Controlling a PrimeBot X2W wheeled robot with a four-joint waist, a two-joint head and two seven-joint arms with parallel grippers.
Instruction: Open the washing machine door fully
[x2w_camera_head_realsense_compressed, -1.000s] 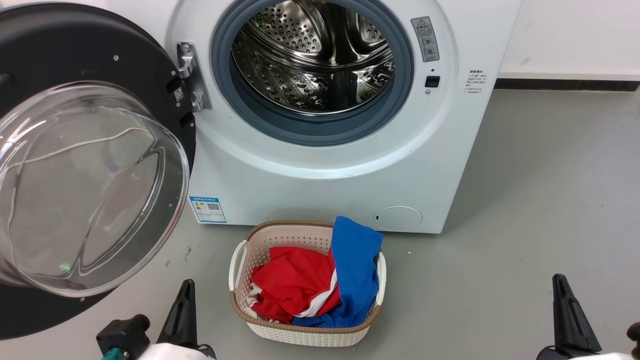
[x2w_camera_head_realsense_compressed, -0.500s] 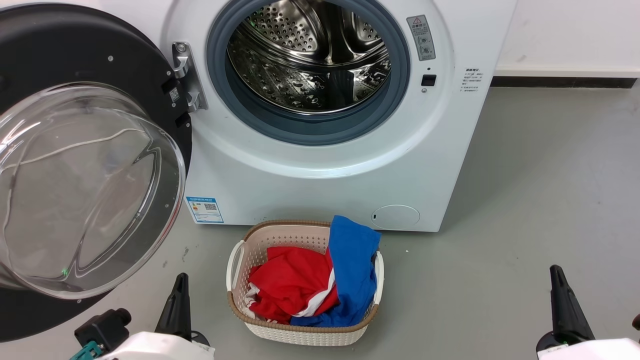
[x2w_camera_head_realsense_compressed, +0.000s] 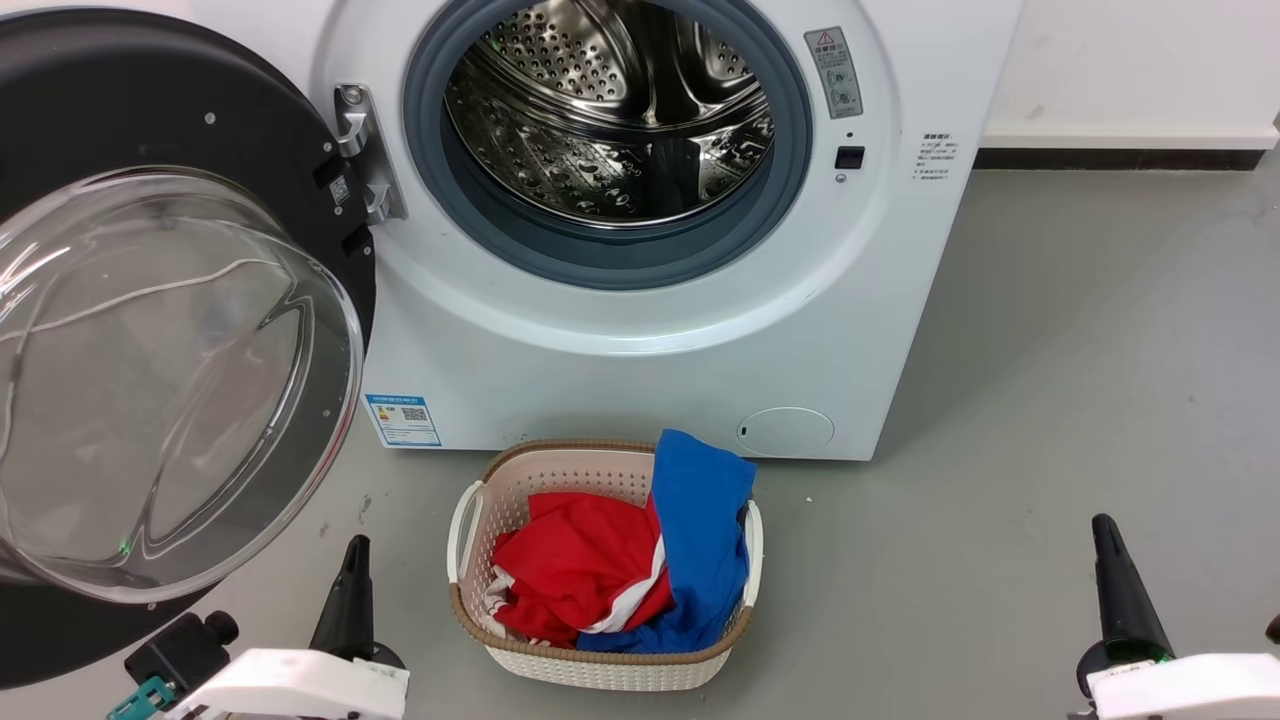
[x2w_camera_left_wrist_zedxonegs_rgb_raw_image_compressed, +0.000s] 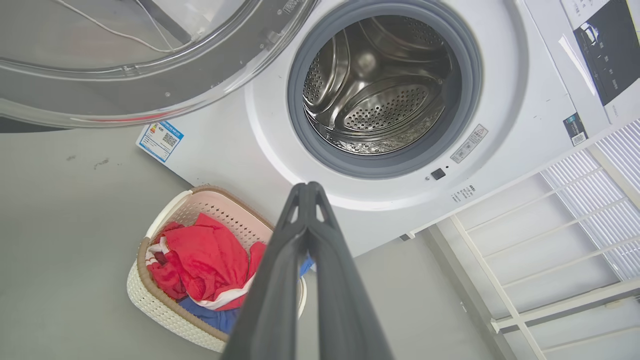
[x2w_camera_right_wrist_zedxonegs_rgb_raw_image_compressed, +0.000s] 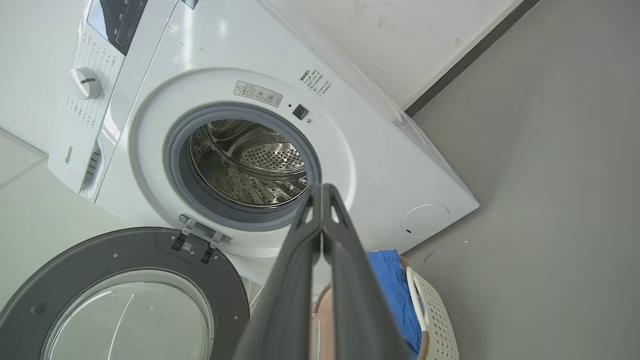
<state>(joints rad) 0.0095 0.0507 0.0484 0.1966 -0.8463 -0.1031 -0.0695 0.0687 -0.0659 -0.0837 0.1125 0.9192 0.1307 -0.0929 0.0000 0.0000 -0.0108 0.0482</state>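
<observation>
Black washing machine door (x2w_camera_head_realsense_compressed: 170, 380) stands wide; wrist views show left claw (x2w_camera_left_wrist_zedxonegs_rgb_raw_image_compressed: 308, 190), right claw (x2w_camera_right_wrist_zedxonegs_rgb_raw_image_compressed: 321, 190) apparently pinched together

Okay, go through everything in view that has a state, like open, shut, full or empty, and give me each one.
washing machine door: swung wide open, untouched.
drum: exposed, no laundry visible inside.
filter cover: shut.
laundry basket: holding a red garment and a blue garment.
left end effector: shut, empty.
right end effector: shut, empty.

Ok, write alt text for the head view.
The washing machine door hangs open at left, baring the steel drum. A laundry basket of red and blue clothes sits on the floor before it, between the left gripper and right gripper.
</observation>
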